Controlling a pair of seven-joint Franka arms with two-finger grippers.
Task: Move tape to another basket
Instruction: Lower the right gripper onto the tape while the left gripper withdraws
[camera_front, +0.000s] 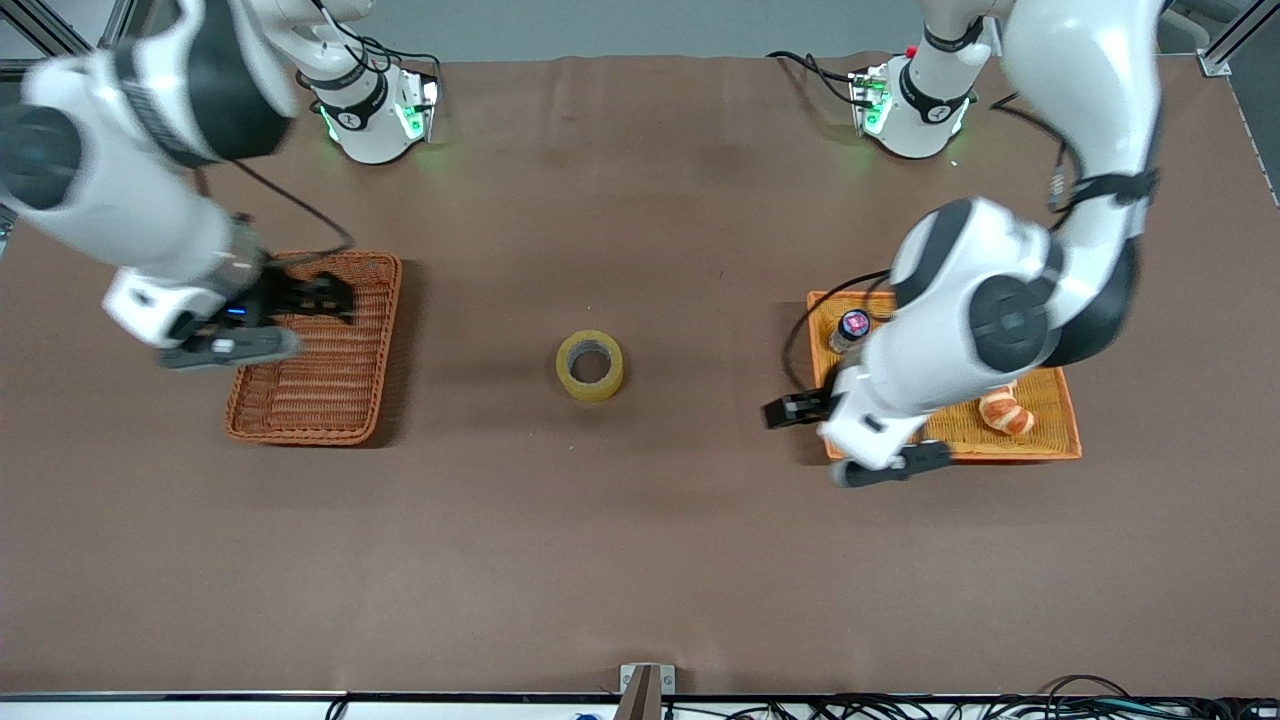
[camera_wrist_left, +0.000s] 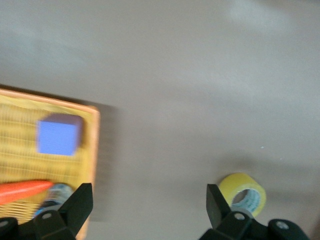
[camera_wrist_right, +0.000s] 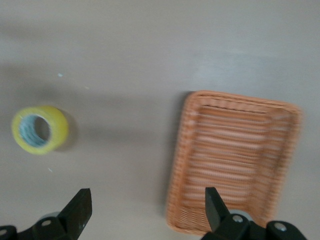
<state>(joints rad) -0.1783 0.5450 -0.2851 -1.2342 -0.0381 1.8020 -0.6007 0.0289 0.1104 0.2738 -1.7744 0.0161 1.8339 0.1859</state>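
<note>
Brown cloth-covered surface (camera_front: 640, 540), matte and slightly creased. Toward the right arm's end, the basket (camera_front: 330, 385): reddish-brown woven wicker, rectangular, sloping raised sides, nothing inside. Toward the left arm's end, a flatter orange-yellow woven tray (camera_front: 1050, 420), holding a croissant (camera_front: 1005, 413) and a small dark bottle with a red-pink cap (camera_front: 851, 329); in the left wrist view, also a blue cube (camera_wrist_left: 59, 136) and an orange carrot-like piece (camera_wrist_left: 22, 191) on the weave. Between the two containers, out on the bare surface, the tape (camera_front: 590, 365): a translucent yellowish ring with a grey core, lying flat, touching neither basket nor tray. Right claw (camera_wrist_right: 145, 212) up in the air over the basket's edge nearest the right arm's end, fingers (camera_wrist_right: 80, 210) spread wide, holding nothing. Left claw (camera_wrist_left: 150, 207) hanging over the tray's edge that faces the tape, fingers (camera_wrist_left: 217, 202) likewise wide apart, gripping nothing, clear of the tape.
</note>
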